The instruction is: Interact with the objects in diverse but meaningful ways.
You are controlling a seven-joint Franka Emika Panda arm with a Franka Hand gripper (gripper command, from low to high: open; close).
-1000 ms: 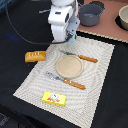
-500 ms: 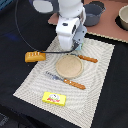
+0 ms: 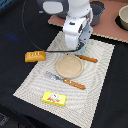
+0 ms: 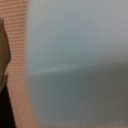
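The arm's white wrist hangs low over the far side of the woven placemat [image 3: 65, 70], hiding the claw [image 3: 77, 48], so I cannot tell whether it is released or clenched. The wrist view is filled by a blurred pale-blue surface [image 4: 75, 65] too close to identify. The orange block [image 3: 35, 56] sits at the mat's edge towards the exterior view's left. The yellow packet [image 3: 54, 98] lies near the mat's near edge. A round tan plate [image 3: 68, 67] sits mid-mat, with a fork [image 3: 66, 80] just beside it and a knife [image 3: 86, 58] beyond. A grey pot [image 3: 96, 12] stands on the table [image 3: 107, 107] behind the arm.
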